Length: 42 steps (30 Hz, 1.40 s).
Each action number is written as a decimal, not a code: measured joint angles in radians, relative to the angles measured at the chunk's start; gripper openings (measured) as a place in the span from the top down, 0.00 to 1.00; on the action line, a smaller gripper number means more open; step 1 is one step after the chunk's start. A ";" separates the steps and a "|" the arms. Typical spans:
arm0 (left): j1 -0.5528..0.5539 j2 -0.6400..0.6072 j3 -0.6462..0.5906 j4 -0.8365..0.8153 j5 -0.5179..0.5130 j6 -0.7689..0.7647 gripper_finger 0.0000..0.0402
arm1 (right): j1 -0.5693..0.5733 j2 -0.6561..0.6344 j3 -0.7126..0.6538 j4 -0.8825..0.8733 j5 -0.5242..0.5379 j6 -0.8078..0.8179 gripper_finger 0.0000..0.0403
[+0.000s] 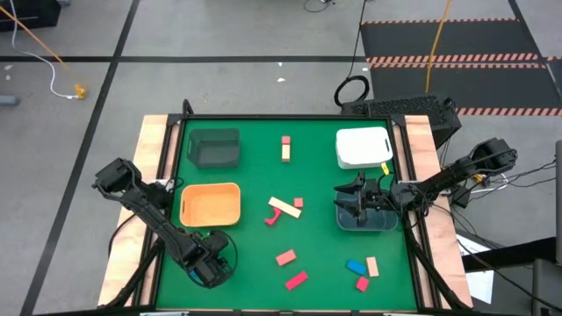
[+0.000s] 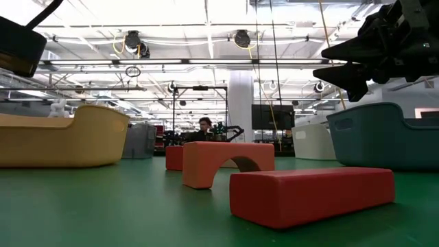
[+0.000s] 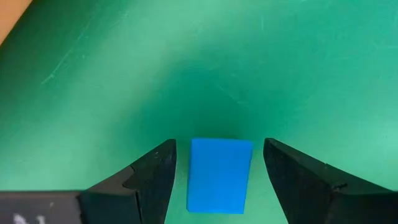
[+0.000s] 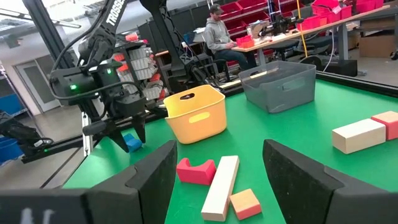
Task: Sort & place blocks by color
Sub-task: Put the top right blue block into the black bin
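1. Nearest my left wrist camera, a blue block (image 3: 219,175) sits on the green table (image 3: 186,62) between my left tool (image 3: 219,177)'s parted fingers, untouched.
2. It looks light, rigid, smooth; I'd pinch its flat sides.
3. My right tool (image 1: 356,200) hangs open, empty, over the grey-blue bin (image 1: 386,221).

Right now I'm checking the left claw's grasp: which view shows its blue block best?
Left wrist view: the blue block sits large between the left claw's open fingers. Right wrist view shows it small, beneath that claw. High view mostly hides it; low view hides it.
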 joint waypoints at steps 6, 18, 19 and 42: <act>0.001 0.000 0.000 -0.004 0.000 -0.060 0.40 | 0.000 0.000 0.000 0.000 0.000 0.000 0.43; 0.006 0.031 0.000 -0.021 0.096 -0.070 0.55 | 0.000 0.000 0.000 0.000 0.000 0.000 0.43; 0.006 0.037 0.002 -0.024 0.101 -0.079 0.59 | 0.000 0.000 0.000 0.000 0.000 0.000 0.43; 0.117 -0.323 0.008 0.007 -0.334 -0.023 0.67 | 0.000 0.000 0.000 -0.012 0.000 0.000 0.43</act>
